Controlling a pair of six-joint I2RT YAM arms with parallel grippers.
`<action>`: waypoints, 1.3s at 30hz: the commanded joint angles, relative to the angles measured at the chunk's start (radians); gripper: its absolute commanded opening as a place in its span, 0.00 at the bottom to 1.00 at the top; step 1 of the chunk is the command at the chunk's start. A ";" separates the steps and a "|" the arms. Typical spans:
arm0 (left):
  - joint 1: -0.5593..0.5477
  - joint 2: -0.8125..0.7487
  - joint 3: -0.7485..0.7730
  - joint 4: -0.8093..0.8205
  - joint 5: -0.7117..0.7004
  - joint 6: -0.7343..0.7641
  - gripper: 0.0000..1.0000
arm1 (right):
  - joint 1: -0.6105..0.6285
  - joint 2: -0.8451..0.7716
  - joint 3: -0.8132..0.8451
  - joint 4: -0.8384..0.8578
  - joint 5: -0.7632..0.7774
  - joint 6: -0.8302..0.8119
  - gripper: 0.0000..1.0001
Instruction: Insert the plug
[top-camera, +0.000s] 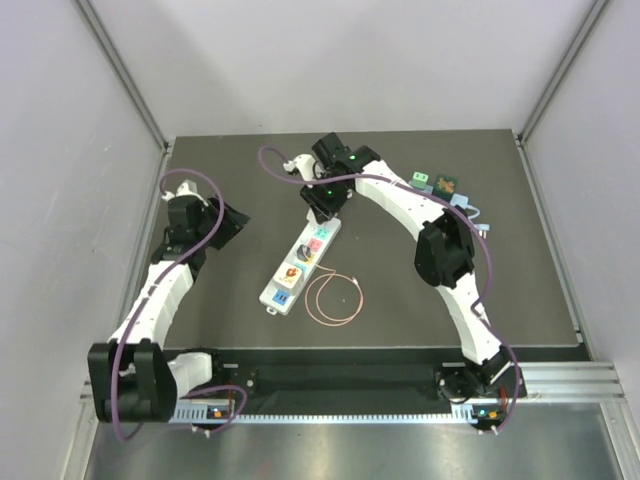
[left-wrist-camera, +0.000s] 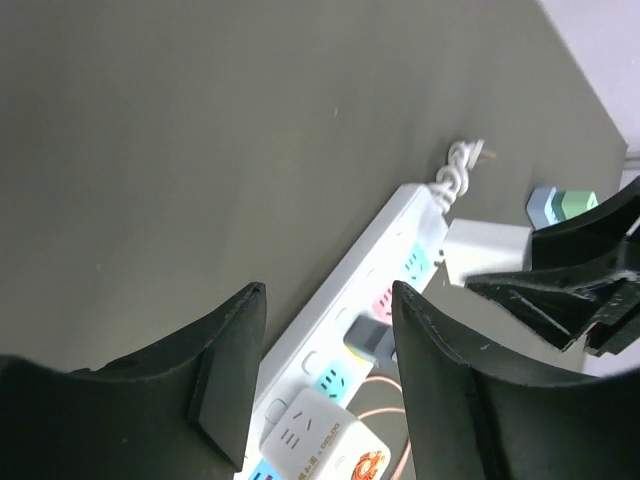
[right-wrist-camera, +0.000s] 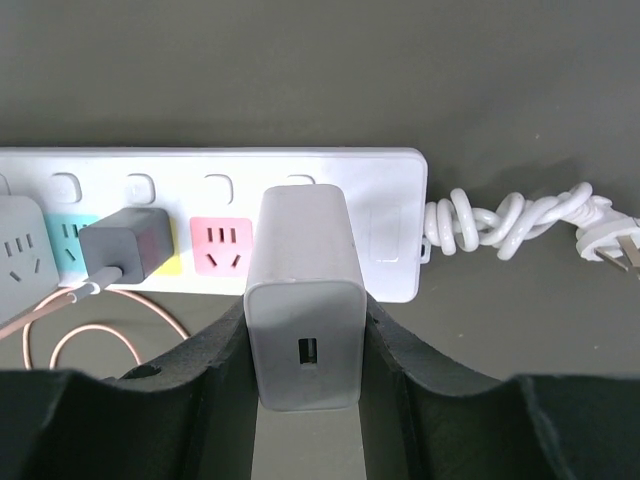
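A white power strip (top-camera: 303, 260) lies diagonally mid-table; it also shows in the right wrist view (right-wrist-camera: 390, 215) and the left wrist view (left-wrist-camera: 350, 285). My right gripper (right-wrist-camera: 305, 350) is shut on a white USB charger plug (right-wrist-camera: 303, 300), held over the strip's socket nearest the cord end, beside a pink socket (right-wrist-camera: 220, 245). In the top view that gripper (top-camera: 325, 200) sits over the strip's far end. A grey plug (right-wrist-camera: 122, 245) and a white cube adapter (left-wrist-camera: 320, 440) sit in the strip. My left gripper (left-wrist-camera: 325, 385) is open and empty, left of the strip (top-camera: 232, 222).
A thin pink cable (top-camera: 335, 298) loops on the table right of the strip. The strip's white cord (right-wrist-camera: 520, 220) is bundled past its end. Small blue and green parts (top-camera: 450, 190) lie at the back right.
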 joint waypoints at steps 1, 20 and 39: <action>0.048 0.028 -0.021 0.069 0.140 -0.055 0.58 | 0.018 0.033 0.077 -0.017 -0.028 -0.031 0.00; 0.083 0.037 -0.084 0.099 0.028 0.003 0.61 | 0.027 0.111 0.140 -0.065 -0.001 -0.071 0.00; 0.083 0.037 -0.074 0.090 0.006 0.007 0.61 | 0.078 0.180 0.060 -0.042 0.143 -0.085 0.00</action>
